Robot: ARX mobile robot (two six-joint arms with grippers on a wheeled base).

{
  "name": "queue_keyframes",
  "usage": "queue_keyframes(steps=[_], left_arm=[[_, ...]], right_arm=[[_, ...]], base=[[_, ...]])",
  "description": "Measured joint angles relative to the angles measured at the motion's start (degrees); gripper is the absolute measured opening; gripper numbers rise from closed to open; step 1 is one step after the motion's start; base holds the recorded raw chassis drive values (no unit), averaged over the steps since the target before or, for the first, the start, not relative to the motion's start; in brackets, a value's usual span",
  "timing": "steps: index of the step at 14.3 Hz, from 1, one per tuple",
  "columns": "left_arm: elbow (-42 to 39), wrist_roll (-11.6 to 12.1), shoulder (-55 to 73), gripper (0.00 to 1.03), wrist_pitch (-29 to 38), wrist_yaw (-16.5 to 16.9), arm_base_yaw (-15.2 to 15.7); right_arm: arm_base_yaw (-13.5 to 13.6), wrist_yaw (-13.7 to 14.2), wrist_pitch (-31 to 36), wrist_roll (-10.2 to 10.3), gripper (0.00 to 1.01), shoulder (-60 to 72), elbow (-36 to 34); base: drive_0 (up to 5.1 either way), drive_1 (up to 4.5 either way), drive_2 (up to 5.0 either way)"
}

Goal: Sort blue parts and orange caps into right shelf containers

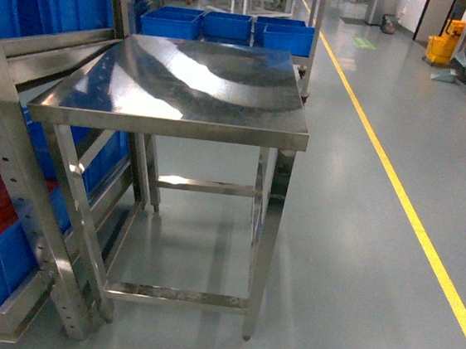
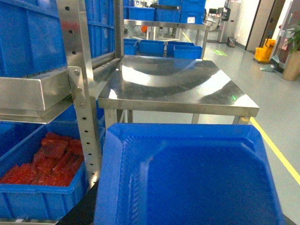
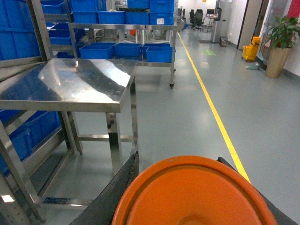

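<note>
One orange cap can be made out, between the right gripper's fingers; red packets are heaped in a blue crate (image 2: 28, 201) at eight o'clock of the left wrist view, on the bottom level of the steel rack (image 2: 79, 93) beside the steel table (image 2: 178, 89). They lie jumbled, sharing no heading, and each piece's long axis is too small and blurred to read.

I judge the cap light, stiff plastic with a smooth skin that could squirt out of a loose pinch. The best hold would be with a finger on either side of its rim.

A blue tray (image 2: 187, 178) fills six o'clock of that view and hides the left pincer, so its opening cannot be told. In the right wrist view the orange round cap (image 3: 192, 197) sits at six o'clock, and the right gripper (image 3: 178, 158) shows a dark finger on either side of its rim. They clamp the cap.
</note>
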Motion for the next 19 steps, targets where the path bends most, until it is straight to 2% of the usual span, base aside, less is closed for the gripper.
queue_keyframes(steps=[19], left_arm=[[0.00, 0.00, 0.00, 0.41, 0.02, 0.04, 0.02]], right_arm=[[0.00, 0.09, -0.44, 0.00, 0.42, -0.02, 0.00]], base=[[-4.9, 2.54, 2.5]])
